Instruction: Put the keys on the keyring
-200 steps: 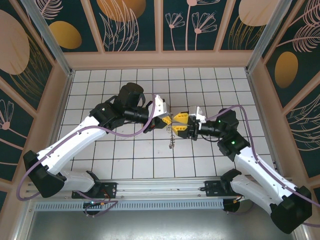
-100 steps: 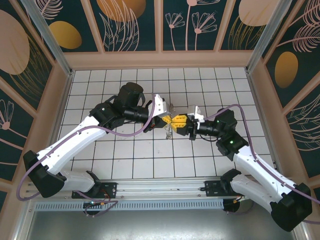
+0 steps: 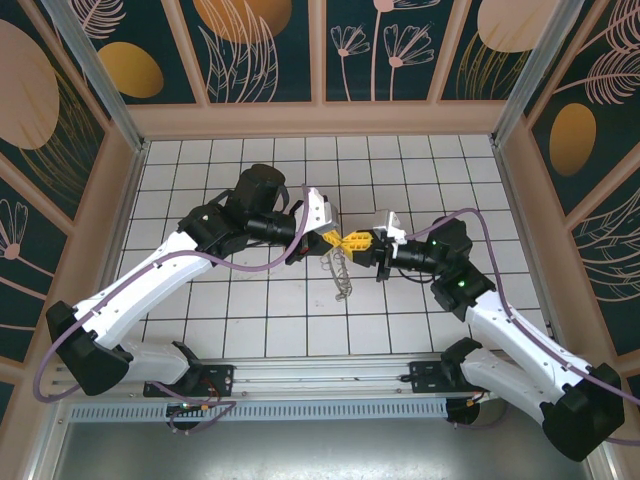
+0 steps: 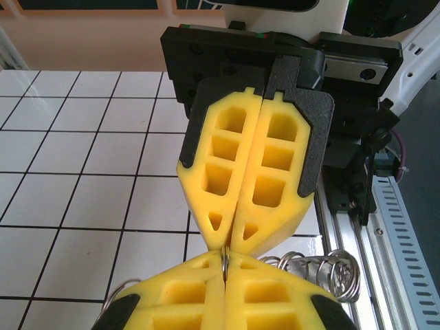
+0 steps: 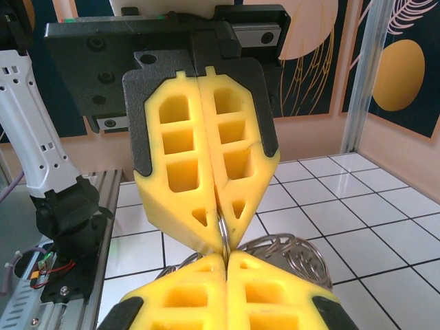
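Grey metal keyring (image 3: 342, 272) is hanging at mid-table, just near-side of where the two sets of fingertips are meeting. Its wire loops (image 4: 330, 269) are trailing down toward the white tiles (image 3: 250, 320); can't tell if the lowest one is touching. The thin rim (image 5: 223, 237) is sitting edge-on in the seam between the yellow pads.

Left gripper (image 3: 338, 240) is pointing in from the left, jaws pressed together and pinching the rim. Right gripper (image 3: 360, 241) is facing it tip to tip from the right, jaws pressed together on the same stretch of rim.

Handling, my read: the ring is looking light, stiff across the flat, and slick, so it is probably going to pivot in a tip-only pinch. The loops are looking springy and snag-prone, so I'm avoiding them as a hold. Best grab is the flat rim, deeper in the pads, with the two holds spread apart.
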`<action>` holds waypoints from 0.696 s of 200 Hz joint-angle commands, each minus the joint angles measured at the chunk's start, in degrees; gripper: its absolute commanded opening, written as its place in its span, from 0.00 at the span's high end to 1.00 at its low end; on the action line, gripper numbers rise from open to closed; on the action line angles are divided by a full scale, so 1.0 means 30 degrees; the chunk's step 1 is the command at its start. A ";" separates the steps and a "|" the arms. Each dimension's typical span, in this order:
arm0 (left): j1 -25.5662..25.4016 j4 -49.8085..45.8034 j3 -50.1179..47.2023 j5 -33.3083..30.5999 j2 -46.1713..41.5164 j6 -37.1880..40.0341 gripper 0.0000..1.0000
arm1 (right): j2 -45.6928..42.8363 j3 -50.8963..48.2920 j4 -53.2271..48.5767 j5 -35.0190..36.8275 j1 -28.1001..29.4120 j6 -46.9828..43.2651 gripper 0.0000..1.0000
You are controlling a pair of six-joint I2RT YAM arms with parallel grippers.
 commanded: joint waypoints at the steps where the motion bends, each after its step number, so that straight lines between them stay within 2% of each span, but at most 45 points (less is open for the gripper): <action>1: -0.0323 0.0660 -0.0188 0.1531 -0.0067 -0.0290 0.98 | -0.0500 -0.0202 0.1606 0.0856 0.0315 -0.0541 1.00; 27: -0.0320 0.1182 -0.0670 0.1259 -0.0323 -0.0420 0.88 | -0.1162 -0.0597 0.2093 0.1323 0.0333 -0.0535 1.00; 65: -0.0302 0.1602 -0.1082 0.0850 -0.0357 -0.0534 0.83 | -0.1621 -0.0862 0.2366 0.1571 0.0331 -0.0463 1.00; 118: -0.0324 0.2228 -0.1703 0.0502 -0.0648 -0.0861 0.81 | -0.2054 -0.1144 0.2569 0.1622 0.0294 -0.0511 1.00; 131: -0.0322 0.2294 -0.1765 0.0494 -0.0677 -0.0858 0.83 | -0.2171 -0.1216 0.2665 0.1629 0.0296 -0.0496 1.00; 139: -0.0314 0.2271 -0.1798 0.0550 -0.0677 -0.0838 0.89 | -0.2222 -0.1256 0.2761 0.1626 0.0279 -0.0472 1.00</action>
